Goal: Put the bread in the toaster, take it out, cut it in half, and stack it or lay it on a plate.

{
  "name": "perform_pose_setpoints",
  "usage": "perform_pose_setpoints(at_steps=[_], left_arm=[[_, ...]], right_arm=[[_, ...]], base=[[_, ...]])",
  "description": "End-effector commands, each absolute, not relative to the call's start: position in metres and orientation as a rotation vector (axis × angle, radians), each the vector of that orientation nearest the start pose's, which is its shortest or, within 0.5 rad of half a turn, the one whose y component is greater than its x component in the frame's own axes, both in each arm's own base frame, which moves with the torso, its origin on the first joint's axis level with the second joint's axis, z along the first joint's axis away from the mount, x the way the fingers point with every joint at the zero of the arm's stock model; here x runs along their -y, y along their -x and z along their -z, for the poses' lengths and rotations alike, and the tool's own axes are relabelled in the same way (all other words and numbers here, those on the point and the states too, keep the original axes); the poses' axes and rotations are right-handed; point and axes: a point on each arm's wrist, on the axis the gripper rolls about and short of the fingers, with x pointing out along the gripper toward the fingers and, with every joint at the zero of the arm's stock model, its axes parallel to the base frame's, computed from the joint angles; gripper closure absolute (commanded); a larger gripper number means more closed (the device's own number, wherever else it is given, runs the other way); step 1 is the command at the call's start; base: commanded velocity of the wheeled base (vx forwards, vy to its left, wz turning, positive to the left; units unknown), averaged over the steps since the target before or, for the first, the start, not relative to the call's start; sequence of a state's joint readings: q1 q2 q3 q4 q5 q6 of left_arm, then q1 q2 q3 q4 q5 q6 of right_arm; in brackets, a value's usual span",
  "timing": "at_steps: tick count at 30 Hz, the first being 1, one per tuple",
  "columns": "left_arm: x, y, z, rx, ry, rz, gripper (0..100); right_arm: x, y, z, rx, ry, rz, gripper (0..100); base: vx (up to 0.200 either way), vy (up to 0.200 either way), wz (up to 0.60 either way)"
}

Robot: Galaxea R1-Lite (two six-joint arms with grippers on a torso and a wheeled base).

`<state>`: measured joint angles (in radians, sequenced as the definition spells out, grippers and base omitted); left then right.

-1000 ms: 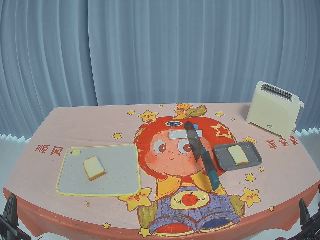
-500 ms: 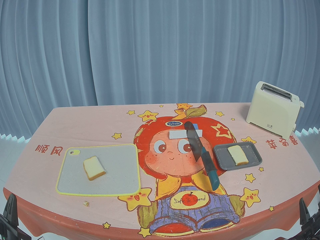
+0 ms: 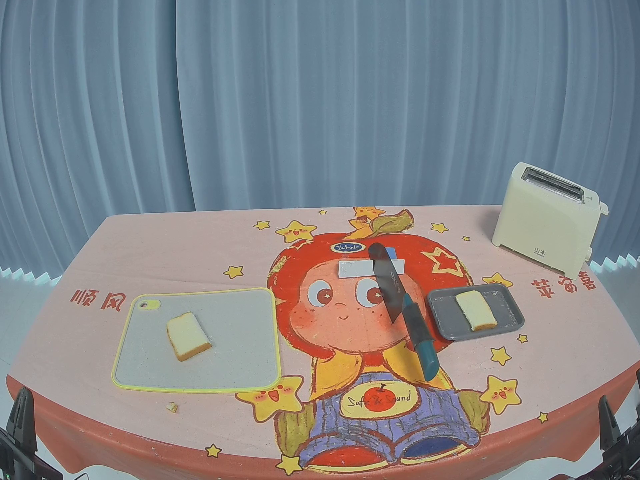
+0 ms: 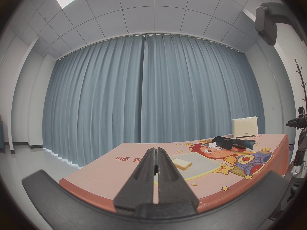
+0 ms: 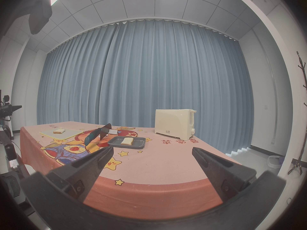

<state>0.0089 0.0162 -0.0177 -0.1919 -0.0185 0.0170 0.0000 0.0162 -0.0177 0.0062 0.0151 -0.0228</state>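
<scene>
Nothing has moved since the earlier pictures: both arms and all the things rest in the same places. Nearest, below the front edge of the table [image 3: 167,255], the left gripper [image 4: 155,151] has its jaws pressed together with nothing between them. The right gripper [image 5: 153,150] has its jaws spread wide, also empty. Both are well apart from the things.

On the table a small crumb [image 3: 172,407] lies just in front of the cutting board [image 3: 247,361]. One piece of bread [image 3: 189,335] lies flat on the board. It looks like a half slice, so I judge that the cut is already made.

In the middle lies the knife [image 3: 408,308], with its teal handle toward the robot and its blade propped on a white block [image 3: 357,269], probably so that the handle is easy to take. Just beside it on the right is the grey tray [image 3: 445,318], which holds a second piece of bread [image 3: 476,310]. I judge that the piece on the board must go there too. The knife lies between the board and the tray and stands in the way of a low path.

Farther back on the right the toaster [image 3: 547,218] stands upright, and no bread sticks out of its slots. Behind everything hangs a blue curtain [image 3: 320,88].
</scene>
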Motion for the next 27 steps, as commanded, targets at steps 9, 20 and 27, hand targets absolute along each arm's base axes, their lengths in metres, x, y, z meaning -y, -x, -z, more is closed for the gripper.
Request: perform_pose_setpoints(at_steps=[9, 20, 27], left_arm=[[0.001, 0.025, -0.095, 0.192, -0.019, 0.008, 100], [0.001, 0.025, -0.095, 0.192, -0.019, 0.008, 100], [0.0, 0.027, -0.105, 0.294, -0.022, -0.006, 100]], right_arm=[[0.0, 0.023, -0.075, -0.004, 0.023, -0.015, 0], [0.0, 0.023, -0.075, -0.004, 0.023, -0.015, 0], [0.0, 0.023, -0.075, -0.004, 0.023, -0.015, 0]], base=[[0.0, 0.0, 0.0], [0.0, 0.0, 0.0], [0.0, 0.0, 0.0]])
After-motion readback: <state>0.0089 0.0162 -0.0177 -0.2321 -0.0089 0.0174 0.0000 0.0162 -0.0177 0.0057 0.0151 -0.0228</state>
